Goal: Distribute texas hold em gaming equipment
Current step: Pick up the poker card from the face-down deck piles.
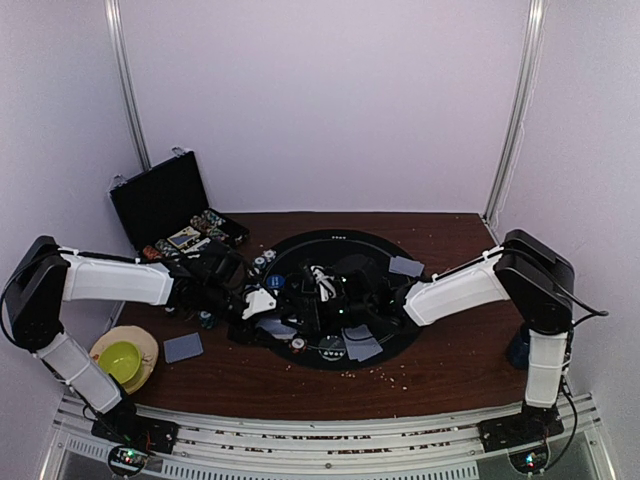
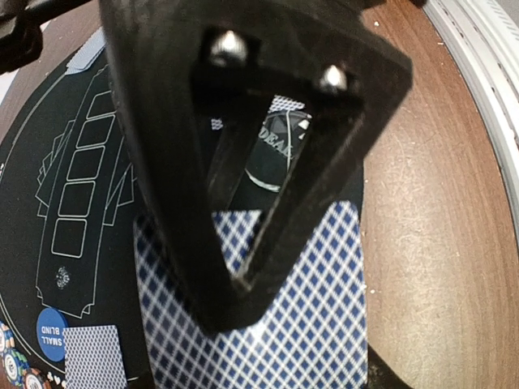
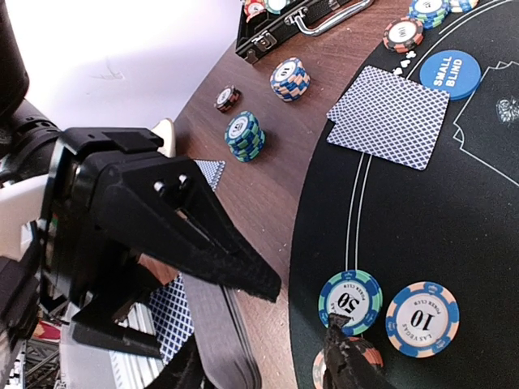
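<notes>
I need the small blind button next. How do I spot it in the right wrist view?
Start at the round black felt mat. Near its edge, beside the face-down diamond-backed playing card, lies a flat round blue disc. Unlike the striped poker chips nearby, it is plain blue with white SMALL BLIND lettering.

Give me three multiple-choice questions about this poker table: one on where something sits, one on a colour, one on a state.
1. The SMALL BLIND disc lies: A on bare wood, B on the black mat, C atop a chip stack.
2. The rim of the chip marked 50 is: A red, B yellow, C green.
3. The black case is: A open, B shut, C upside down.
Answers: B, felt lies all around it; C, green with blue stripes; A, its lid stands up.
</notes>
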Motion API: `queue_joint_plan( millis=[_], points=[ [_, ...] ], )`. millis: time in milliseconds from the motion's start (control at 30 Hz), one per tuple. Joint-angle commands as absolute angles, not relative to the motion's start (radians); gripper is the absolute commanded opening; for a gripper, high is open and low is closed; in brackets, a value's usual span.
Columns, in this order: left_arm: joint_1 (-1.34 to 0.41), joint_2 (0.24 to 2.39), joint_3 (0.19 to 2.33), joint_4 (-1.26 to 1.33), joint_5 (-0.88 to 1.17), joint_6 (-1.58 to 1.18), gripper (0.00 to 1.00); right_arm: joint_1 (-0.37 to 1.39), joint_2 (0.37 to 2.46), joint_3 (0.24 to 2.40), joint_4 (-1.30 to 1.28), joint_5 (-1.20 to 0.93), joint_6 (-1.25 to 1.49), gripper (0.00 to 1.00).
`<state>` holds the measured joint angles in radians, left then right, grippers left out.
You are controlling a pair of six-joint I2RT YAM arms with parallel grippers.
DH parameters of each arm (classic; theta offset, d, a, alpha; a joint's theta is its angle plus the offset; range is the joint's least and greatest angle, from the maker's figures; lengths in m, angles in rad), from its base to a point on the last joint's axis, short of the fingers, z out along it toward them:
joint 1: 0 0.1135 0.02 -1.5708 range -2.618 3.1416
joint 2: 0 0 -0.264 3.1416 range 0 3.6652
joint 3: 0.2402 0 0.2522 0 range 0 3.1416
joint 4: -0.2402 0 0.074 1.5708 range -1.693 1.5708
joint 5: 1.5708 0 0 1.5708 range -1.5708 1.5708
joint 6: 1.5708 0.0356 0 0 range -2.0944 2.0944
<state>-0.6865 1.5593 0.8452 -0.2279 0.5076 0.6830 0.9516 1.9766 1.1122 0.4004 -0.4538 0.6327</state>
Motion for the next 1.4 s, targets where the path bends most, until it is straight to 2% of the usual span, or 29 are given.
queue_joint_plan(
  millis=[0, 233, 567, 833, 1167, 1267, 1367],
  points=[
    [-0.690, 1.543, 0.847, -0.204, 0.539, 0.693, 0.52, 0.910, 1.961, 1.064, 0.423, -0.450, 0.657, 0.45],
    [-0.689, 1.548, 0.847, -0.204, 0.533, 0.692, 0.52, 0.909, 1.954, 1.074, 0.350, -0.423, 0.637, 0.38],
    [-0.689, 1.565, 0.854, -0.204, 0.521, 0.688, 0.52, 0.907, 1.884, 1.038, 0.370, -0.472, 0.657, 0.14],
    [-0.689, 1.566, 0.855, -0.204, 0.518, 0.686, 0.52, 0.907, 1.831, 1.002, 0.382, -0.504, 0.675, 0.00],
    [-0.689, 1.575, 0.858, -0.204, 0.509, 0.684, 0.52, 0.895, 1.695, 0.966, 0.286, -0.457, 0.622, 0.00],
    [-0.690, 1.577, 0.859, -0.198, 0.503, 0.680, 0.52, 0.872, 1.620, 0.953, 0.214, -0.389, 0.587, 0.00],
    [-0.689, 1.577, 0.861, -0.198, 0.502, 0.678, 0.52, 0.858, 1.544, 0.975, 0.083, -0.231, 0.526, 0.00]
  ],
)
